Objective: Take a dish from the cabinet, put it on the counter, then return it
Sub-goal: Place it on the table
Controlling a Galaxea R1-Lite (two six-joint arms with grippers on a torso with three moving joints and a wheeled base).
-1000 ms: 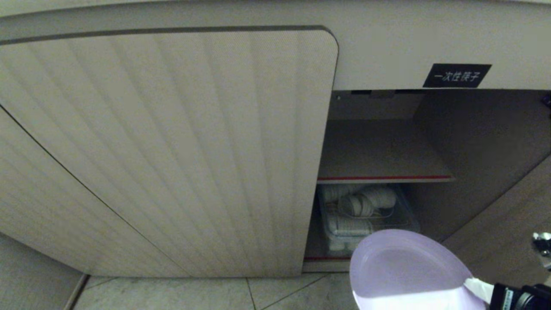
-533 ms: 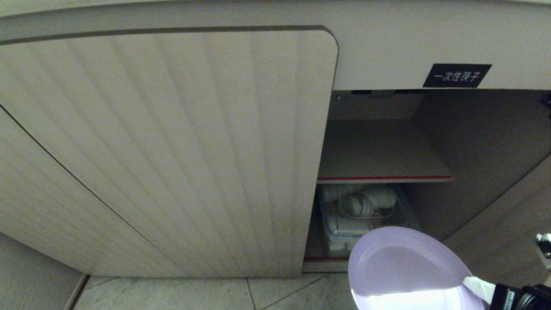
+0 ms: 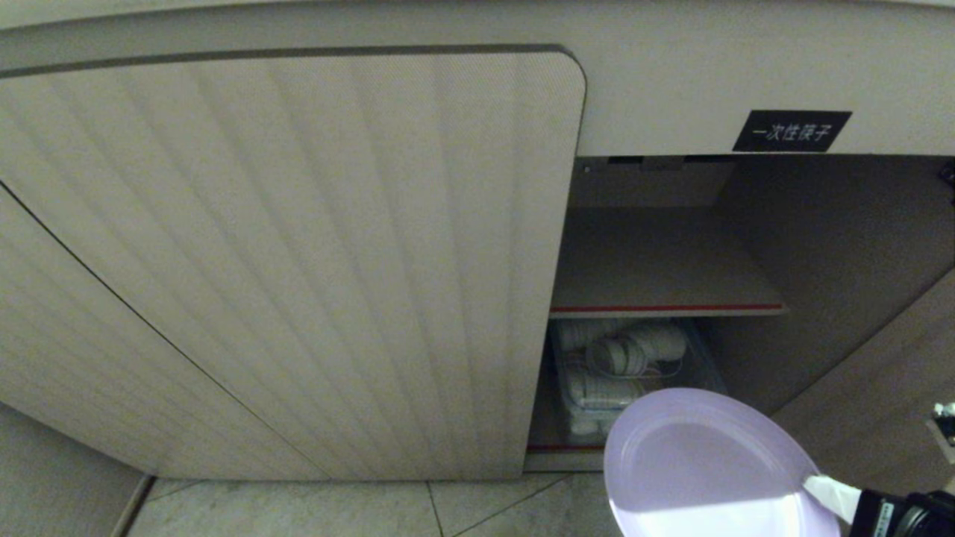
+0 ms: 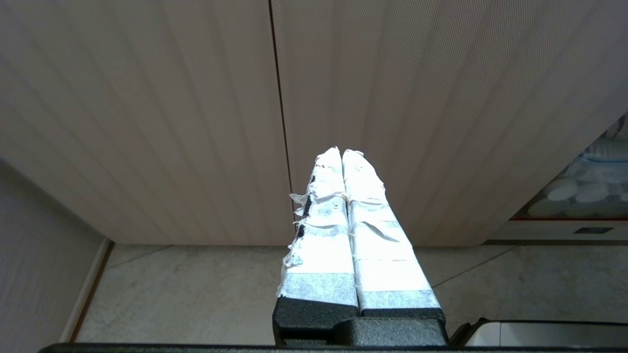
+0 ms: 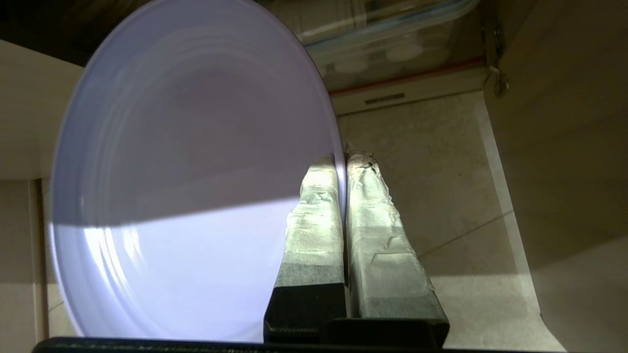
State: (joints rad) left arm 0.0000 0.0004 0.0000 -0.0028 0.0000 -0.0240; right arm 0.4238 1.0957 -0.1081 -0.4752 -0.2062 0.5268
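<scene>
The lavender dish (image 3: 701,462) hangs low in front of the cabinet's open right side, over the floor. My right gripper (image 3: 812,486) is shut on its near right rim. In the right wrist view the taped fingers (image 5: 365,206) pinch the rim of the dish (image 5: 186,171) between them. The cabinet (image 3: 671,82) shows an inner shelf (image 3: 664,261) with nothing on it, under a black label (image 3: 791,130). My left gripper (image 4: 342,153) is parked facing the ribbed doors, shut on nothing. The counter is out of view.
A clear container of white cups (image 3: 627,365) sits on the cabinet floor below the shelf. The closed ribbed door (image 3: 298,261) fills the left. The swung-open door (image 3: 880,403) stands at the right of the opening. Tiled floor (image 3: 336,507) lies below.
The dish has risen slightly and edged toward the cabinet opening in my right gripper. The left arm has not moved.
</scene>
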